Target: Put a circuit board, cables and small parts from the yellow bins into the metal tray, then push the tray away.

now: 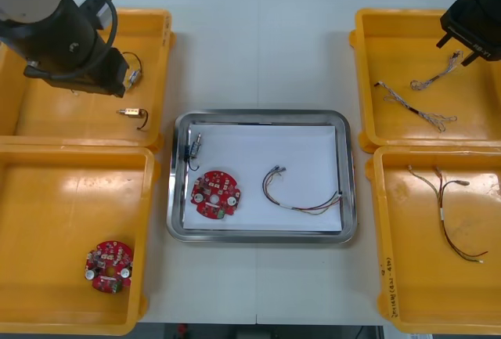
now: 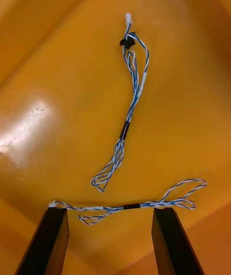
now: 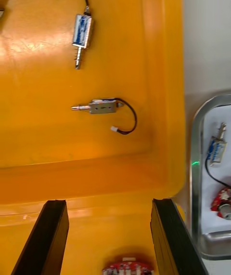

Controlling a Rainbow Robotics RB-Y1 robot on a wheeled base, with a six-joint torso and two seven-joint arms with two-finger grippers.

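The light table (image 1: 258, 49) carries four yellow bins, two to a side: the far left bin (image 1: 70, 120), near left bin (image 1: 55, 214), far right bin (image 1: 407, 49) and near right bin (image 1: 415, 268). The metal tray (image 1: 258, 115) (white inside) sits between them. The left gripper (image 3: 108, 236) hangs over the far left bin, its fingers wide apart and empty. The right gripper (image 2: 108, 241) hangs over the far right bin, its fingers just as wide and holding nothing. One circuit board (image 1: 215, 195) lies in the tray and a second board (image 1: 109, 266) in the near left bin. Beside the tray's board lies a thin cable (image 1: 301, 198), seemingly red and yellow. In the far right bin a twisted cable (image 2: 130, 206) lies crosswise just ahead of the right fingertips, and another twisted cable (image 2: 127, 111) lies beyond it. A long cable (image 1: 446, 214) rests in the near right bin. One small metal part (image 1: 196, 146) lies in the tray's far left corner. Two more, a nearer part (image 3: 98, 107) and a farther part (image 3: 82, 32), lie in the far left bin ahead of the left fingers.
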